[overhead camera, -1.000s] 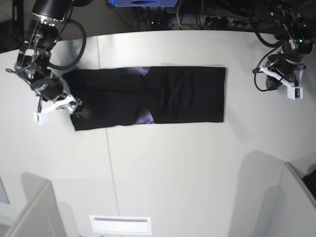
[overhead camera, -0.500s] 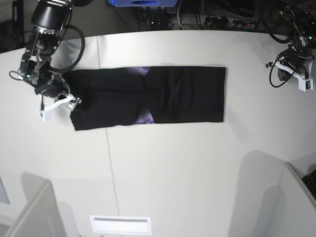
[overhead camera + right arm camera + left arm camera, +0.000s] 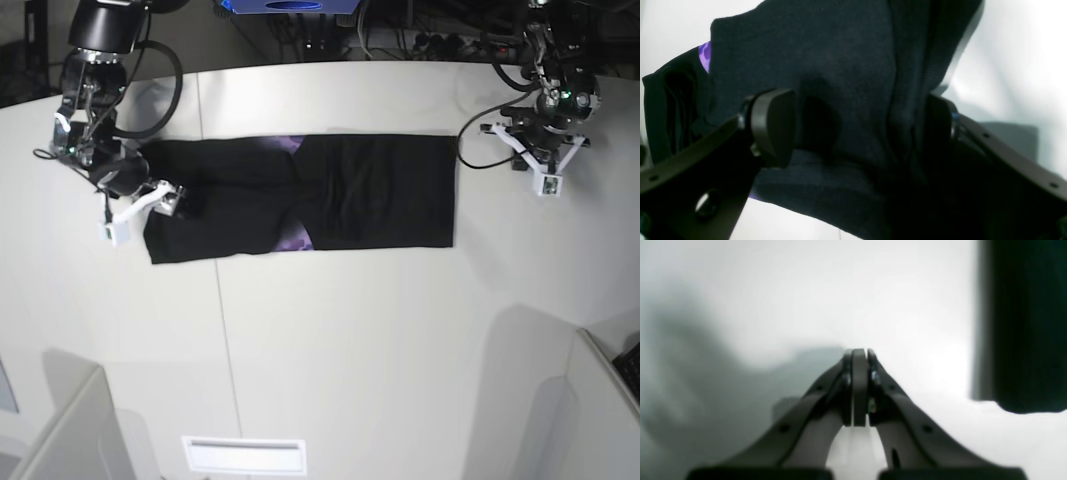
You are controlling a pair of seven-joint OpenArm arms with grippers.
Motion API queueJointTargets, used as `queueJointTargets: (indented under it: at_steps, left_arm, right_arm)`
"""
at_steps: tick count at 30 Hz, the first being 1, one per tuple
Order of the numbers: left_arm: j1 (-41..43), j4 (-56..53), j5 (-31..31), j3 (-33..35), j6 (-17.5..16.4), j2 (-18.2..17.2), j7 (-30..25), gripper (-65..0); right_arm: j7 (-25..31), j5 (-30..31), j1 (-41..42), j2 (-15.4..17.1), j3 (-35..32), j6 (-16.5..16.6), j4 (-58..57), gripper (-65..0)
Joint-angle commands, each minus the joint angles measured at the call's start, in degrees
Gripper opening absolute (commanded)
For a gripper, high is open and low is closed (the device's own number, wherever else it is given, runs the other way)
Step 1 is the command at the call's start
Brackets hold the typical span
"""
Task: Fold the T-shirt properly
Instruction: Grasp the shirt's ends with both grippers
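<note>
The black T-shirt [image 3: 370,190] lies flat on the white table [image 3: 350,350] as a long band folded from both sides, with slivers of purple print [image 3: 293,241] at the middle. My right gripper [image 3: 178,203] is at the band's left end. In the right wrist view it [image 3: 857,130] is open, its jaws standing wide on either side of a bunched part of the T-shirt [image 3: 846,66]. My left gripper [image 3: 525,150] is shut and empty just off the shirt's right edge. In the left wrist view it [image 3: 858,355] hangs over bare table beside the T-shirt [image 3: 1023,323].
A seam [image 3: 222,330] runs across the table toward the front. A white slot plate [image 3: 243,455] lies at the front edge. Grey partitions stand at the front left [image 3: 70,430] and front right [image 3: 590,410]. Cables and gear [image 3: 420,40] lie behind the table.
My left arm came down beside the shirt's right edge. My right gripper moved right onto the shirt's left end.
</note>
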Motion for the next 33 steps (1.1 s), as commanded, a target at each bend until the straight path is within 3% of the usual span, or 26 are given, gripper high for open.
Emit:
queueJointTargets:
  at_steps: [1,3,7,8,16,22,28,33]
  left_arm:
    - [-0.38,0.82,0.02,0.49,0.49,-0.58,-1.05,-65.0]
    - [-1.26,0.47,0.37,2.24,0.58,0.04,-1.05,-65.0]
    - [-2.05,-1.64,0.37,4.7,0.93,0.04,-1.05,-65.0]
    - [-2.76,-2.08,0.37,5.5,0.93,0.04,-1.05,-65.0]
    - [-4.95,-4.81,0.37,12.35,0.93,0.39,-1.05,-65.0]
    - [-5.31,-4.89,0.46,15.52,0.93,3.47,-0.7,-65.0]
    - [-5.04,-4.63,0.46,21.06,1.02,3.73,-0.7,-65.0]
    - [-5.31,-4.45,0.46,20.97,1.02,3.38,-0.7,-65.0]
  right_arm:
    - [-2.8,-1.2,-0.31,0.37,-0.22,-0.53,-0.2,-18.9]
    - [-2.88,-1.2,-0.13,0.46,-0.22,-0.53,-0.9,-28.7]
    - [-2.8,-1.2,1.8,0.81,0.04,-0.53,-4.6,-61.7]
    - [-2.8,-1.2,2.5,1.6,0.04,-0.53,-5.48,-65.0]
    - [-3.15,-1.2,3.82,2.75,-0.22,-0.53,-0.82,-65.0]
    - [-5.7,-1.28,3.38,2.13,-0.31,-0.53,7.18,-65.0]
    - [-6.49,-1.28,1.36,0.64,-0.4,-0.62,16.06,-65.0]
    - [-7.81,-1.28,1.01,0.2,-6.38,-0.71,20.99,-65.0]
